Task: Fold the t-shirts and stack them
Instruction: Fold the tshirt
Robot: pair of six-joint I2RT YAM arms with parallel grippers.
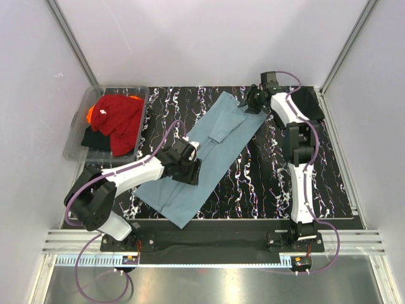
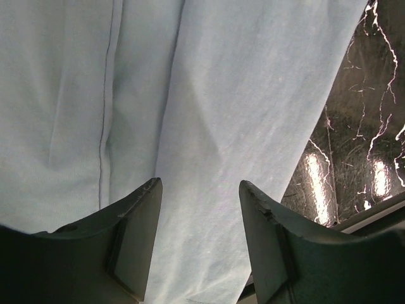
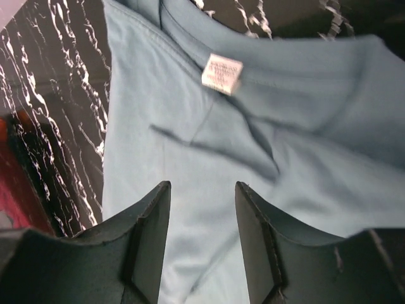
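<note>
**Near edge.** Both arm bases are bolted to a silver slotted metal rail (image 1: 209, 242) along the front of the black, white-veined marbled bench (image 1: 266, 183). The near hem corner of the dusty teal-blue short-sleeved fabric t-shirt (image 1: 215, 152) lies close to this front edge, left of centre.

**Middle.** The teal-blue t-shirt lies flat on the bench as a long strip folded lengthwise, running diagonally from near-left to far-right. Bare bench is open along its right edge, between it and the right arm, and again beyond that arm towards the right side frame. On the left, the left arm crosses the bench from its base to the shirt and occupies that side.

- The left pincer (image 1: 190, 166) is over the middle of the shirt's width, in its near half. It is released, with its fingers partly open, fabric below and nothing between them.
- The right pincer (image 1: 253, 101) is at the shirt's far end, above the collar area. It is released, with a gap between its fingers and fabric below. A white sewn-in label (image 3: 223, 73) sits at the collar just beyond the fingers.

**Far left.** A clear rectangular plastic tub (image 1: 74, 136) stands apart from the teal-blue t-shirt. It holds:
- a crumpled red t-shirt (image 1: 120, 117)
- an orange t-shirt (image 1: 90, 114) showing at its left
- a black t-shirt (image 1: 95, 139) beneath

**Far right.** A black fabric piece (image 1: 310, 101) lies in the corner behind the right arm. Its shape cannot be told.
</note>
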